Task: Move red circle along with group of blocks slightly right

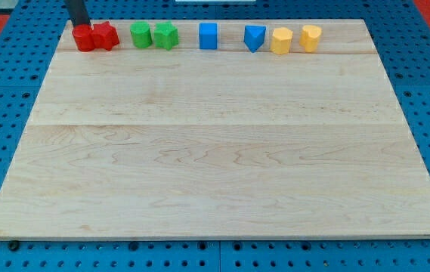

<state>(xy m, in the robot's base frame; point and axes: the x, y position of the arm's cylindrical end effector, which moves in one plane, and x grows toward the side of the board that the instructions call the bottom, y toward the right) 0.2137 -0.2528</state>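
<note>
Two red blocks, red circle (84, 38) and red star (106, 35), two green, two blue, two yellow along the desk's (215, 166) top edge, my tip (81, 24) touching the red circle, no hand fitted.

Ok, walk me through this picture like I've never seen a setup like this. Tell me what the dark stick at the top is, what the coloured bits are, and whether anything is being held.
There is one camera view, looking down at an angle on a pale wooden board that lies on a blue perforated bench.

The dark stick is the end of a robot arm. It has no hand, only a rod, and my tip slides along the board to push things. Nothing is held; it can only shove.

The coloured bits are small blocks in a row along the view's top edge. From the view's left: a red circle touching a red star, a green circle beside a green star, a blue cube, a blue triangle-like block, and two yellow blocks.

My tip is at the red circle's upper left edge.
</note>
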